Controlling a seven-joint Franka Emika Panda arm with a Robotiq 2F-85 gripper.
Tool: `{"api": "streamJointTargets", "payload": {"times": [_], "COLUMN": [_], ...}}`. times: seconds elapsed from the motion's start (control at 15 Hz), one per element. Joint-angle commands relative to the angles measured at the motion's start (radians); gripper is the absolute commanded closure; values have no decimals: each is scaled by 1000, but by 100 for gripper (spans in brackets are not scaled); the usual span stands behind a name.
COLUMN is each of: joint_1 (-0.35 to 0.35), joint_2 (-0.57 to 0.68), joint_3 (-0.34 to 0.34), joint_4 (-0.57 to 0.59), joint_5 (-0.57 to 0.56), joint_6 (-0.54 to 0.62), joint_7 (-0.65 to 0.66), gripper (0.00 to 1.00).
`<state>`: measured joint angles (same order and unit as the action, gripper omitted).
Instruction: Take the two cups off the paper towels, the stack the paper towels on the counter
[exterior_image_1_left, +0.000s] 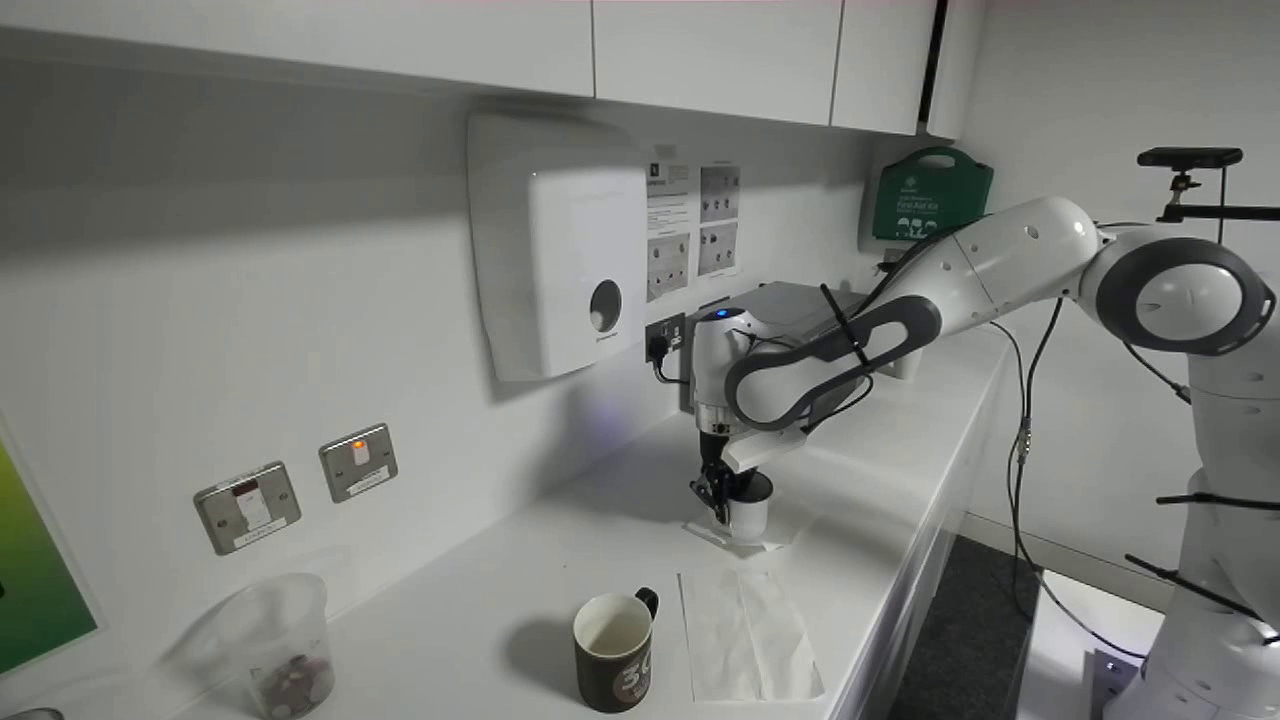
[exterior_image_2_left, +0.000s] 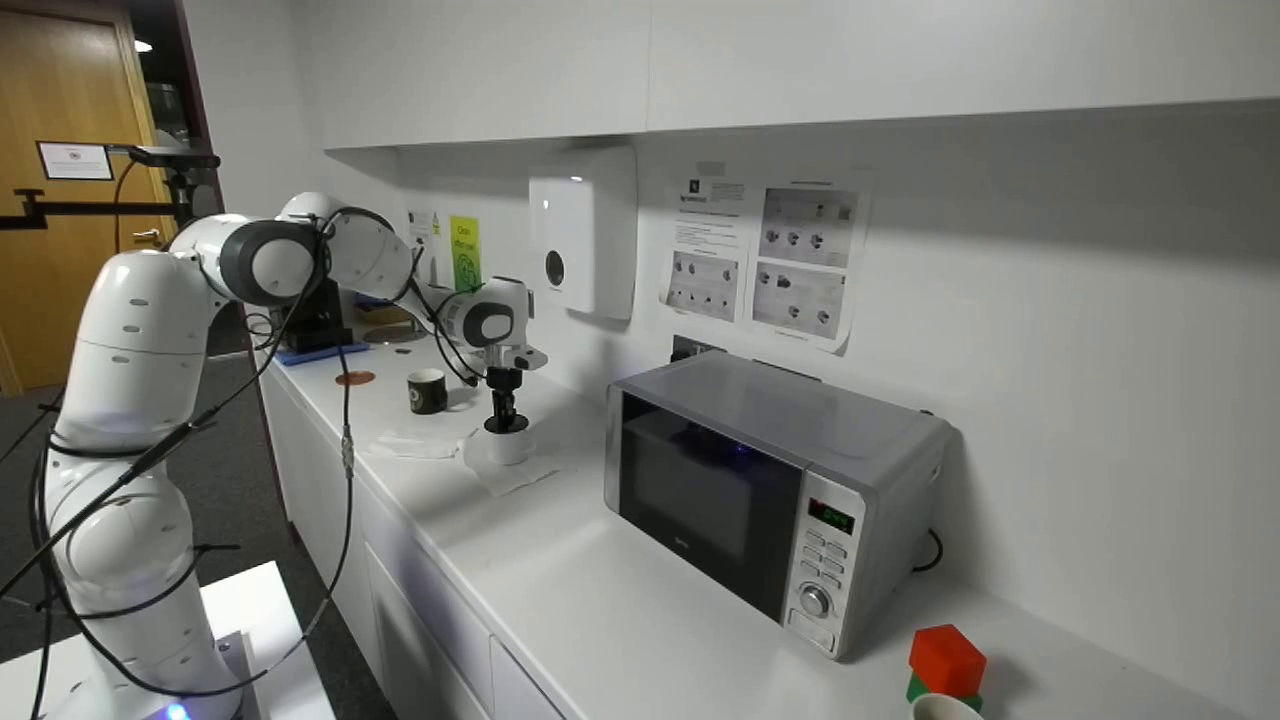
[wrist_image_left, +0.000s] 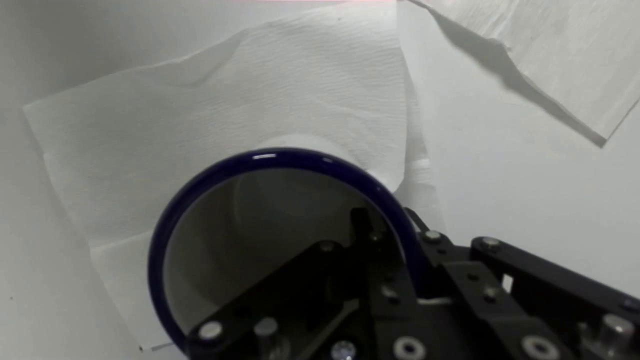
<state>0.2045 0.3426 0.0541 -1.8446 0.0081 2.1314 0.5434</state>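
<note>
A white cup with a dark rim (exterior_image_1_left: 749, 521) stands upright on a rumpled paper towel (wrist_image_left: 310, 95). My gripper (exterior_image_1_left: 724, 506) comes down from above at the cup's side. In the wrist view one finger reaches inside the cup and the other lies outside, so the jaws are shut on its wall under the dark blue rim (wrist_image_left: 285, 158). The dark mug (exterior_image_1_left: 613, 662) sits on the bare counter (exterior_image_1_left: 480, 620), beside a second paper towel (exterior_image_1_left: 748, 640). That towel holds nothing and lies flat with creases.
A microwave (exterior_image_2_left: 730, 490) stands against the wall, beyond the held cup. A clear container (exterior_image_1_left: 285, 650) is near the wall at the front. Red block (exterior_image_2_left: 946, 660) and a pale rim (exterior_image_2_left: 945, 708) show at the counter's near end. The dispenser (exterior_image_1_left: 590, 250) hangs above.
</note>
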Motion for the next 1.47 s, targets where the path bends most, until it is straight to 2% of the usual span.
{"api": "streamJointTargets", "payload": {"times": [0.0,0.73,1.4], "joint_1": [-1,23,22], "joint_2": [-44,-161,-139], "joint_3": [-1,16,20], "joint_4": [-33,-88,-83], "joint_5": [16,-17,-5], "joint_6": [-2,11,18], "joint_7": [15,141,177], "gripper": [99,99,99]}}
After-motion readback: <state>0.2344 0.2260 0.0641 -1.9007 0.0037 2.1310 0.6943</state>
